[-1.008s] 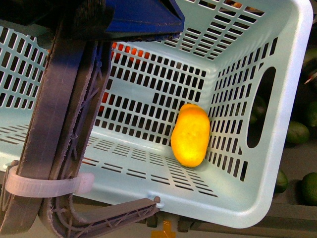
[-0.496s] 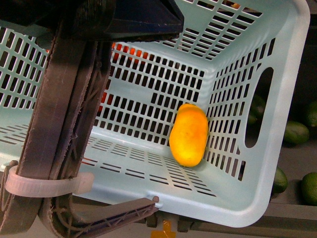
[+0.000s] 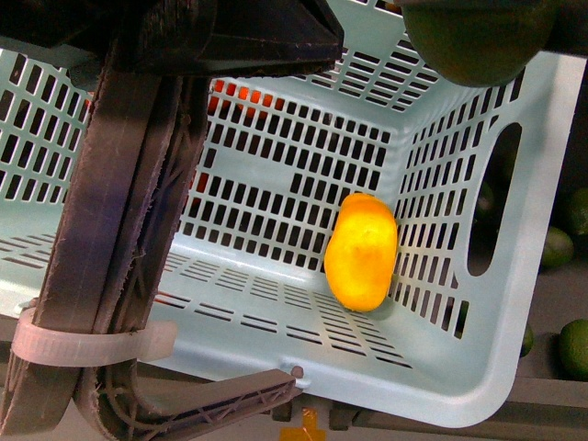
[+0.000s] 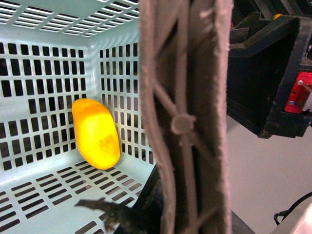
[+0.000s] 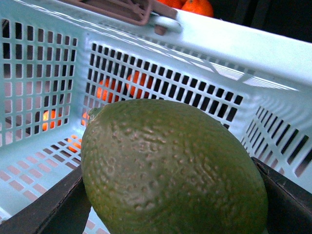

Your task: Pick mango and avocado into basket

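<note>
Green fruit [image 3: 574, 347] lies in deep shadow on a grey surface [image 3: 544, 303] to your right. Round oranges [image 5: 197, 7] glow against a dark backdrop farther off, while the left wrist view shows you a pale, evenly lit surface [image 4: 263, 180].

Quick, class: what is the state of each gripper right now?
Left gripper: cannot tell, the basket handle hides its fingers.
Right gripper: shut on the avocado.

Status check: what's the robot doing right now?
Right gripper shut on avocado, at basket rim. Mango lies inside basket. Left gripper state unclear beside handle. Nothing seen in the way.
</note>
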Robot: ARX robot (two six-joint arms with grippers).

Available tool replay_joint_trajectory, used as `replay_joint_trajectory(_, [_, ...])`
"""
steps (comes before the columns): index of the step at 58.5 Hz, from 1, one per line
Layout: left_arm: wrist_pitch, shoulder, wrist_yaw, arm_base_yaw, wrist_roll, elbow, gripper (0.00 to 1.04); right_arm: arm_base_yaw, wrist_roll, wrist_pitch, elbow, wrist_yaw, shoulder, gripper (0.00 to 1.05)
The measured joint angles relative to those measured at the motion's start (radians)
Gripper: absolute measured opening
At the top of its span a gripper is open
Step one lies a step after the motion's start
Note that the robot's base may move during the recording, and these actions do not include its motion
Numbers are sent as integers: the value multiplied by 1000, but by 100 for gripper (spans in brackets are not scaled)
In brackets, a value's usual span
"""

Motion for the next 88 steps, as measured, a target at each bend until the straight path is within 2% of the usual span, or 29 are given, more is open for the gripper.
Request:
replay_joint_trajectory(3, [0, 0, 0, 0, 0, 0, 4, -4, 1, -2, -6, 1, -6, 97])
replay_joint_trajectory(12, [0, 0, -2, 0, 0, 0, 4, -46, -2, -14, -8, 9, -77, 96])
replay_joint_trajectory(20, [0, 0, -4, 0, -4, 0, 4, -142, -48, -17, -5, 72, -187, 96])
replay_joint_trajectory(26, [0, 0, -6, 0, -1, 0, 4, -263, -92, -31, -28, 180, -323, 96])
replay_joint_trajectory(31, [0, 0, -6, 0, 0, 0, 4, -304, -89, -71, -87, 208, -431, 96])
replay_joint_trajectory(39, [0, 0, -2, 0, 0, 0, 4, -310, -85, -125, -192, 212, -578, 96])
replay_joint_trajectory(52, [0, 0, -1, 0, 0, 0, 4, -311, -84, -124, -194, 213, -588, 96])
replay_joint_trajectory(54, [0, 0, -2, 0, 0, 0, 4, -315, -117, -32, -230, 215, -602, 91])
replay_joint_trajectory(57, [0, 0, -3, 0, 0, 0, 4, -359, -199, 155, -324, 154, -639, 79])
replay_joint_trajectory(60, [0, 0, -5, 2, -2, 0, 4, -381, -245, 246, -396, 156, -676, 67])
replay_joint_trajectory(68, [0, 0, -2, 1, 0, 0, 4, -385, -279, 285, -510, 150, -742, 39])
replay_joint_trajectory(82, [0, 0, -2, 1, 0, 0, 4, -386, -292, 297, -604, 149, -826, 2])
replay_joint_trajectory(88, [0, 0, -2, 1, 0, 0, 4, -386, -296, 297, -634, 150, -856, 2])
